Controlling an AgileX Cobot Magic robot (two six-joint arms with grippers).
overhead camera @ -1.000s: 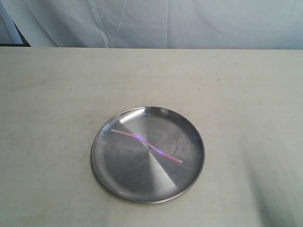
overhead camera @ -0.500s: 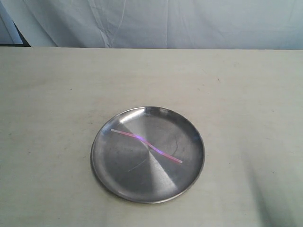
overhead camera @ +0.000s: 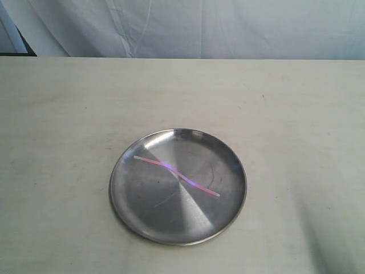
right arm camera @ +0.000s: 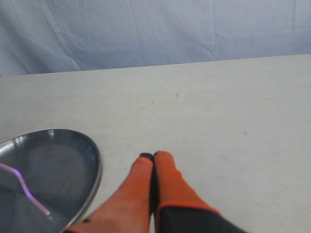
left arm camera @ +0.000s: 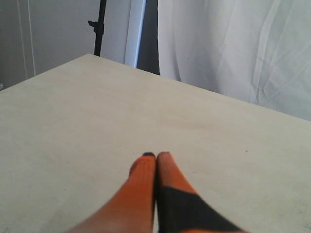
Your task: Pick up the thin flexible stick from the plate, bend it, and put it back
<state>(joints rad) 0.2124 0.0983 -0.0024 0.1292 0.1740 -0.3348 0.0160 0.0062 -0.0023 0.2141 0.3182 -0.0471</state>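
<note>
At the end of the left arm, the left jaws were clenched tight, their orange fingertips point(left arm camera: 145, 164) pressed together with nothing between them, black padding showing farther back on one side. Under them lay only the pale table point(left arm camera: 73, 111), and past its far edge stood a black stand point(left arm camera: 99, 24) and a hanging white cloth point(left arm camera: 233, 48).

Over on the other side, the right jaws were likewise clenched and empty, orange fingertips point(right arm camera: 163, 162) touching each other above the table. Near them, but clearly apart, curved the rim of the plate point(right arm camera: 96, 167), a round, shallow dish of brushed silver metal. On it I could see one end of the thin flexible stick point(right arm camera: 24, 187), glowing purplish along a kinked stretch.

From the exterior view, the plate point(overhead camera: 148, 220) sat flat on the table point(overhead camera: 57, 114), a little nearer the front edge than the back. The thin flexible stick point(overhead camera: 177, 176) lay inside it on the bare metal, running slantwise from close to the rim at the far left down past the middle toward the near right. It was pink and translucent with a purple gleam near its middle, where it showed a gentle kink, and both ends rested within the rim. Behind the table hung the white cloth point(overhead camera: 228, 28).
</note>
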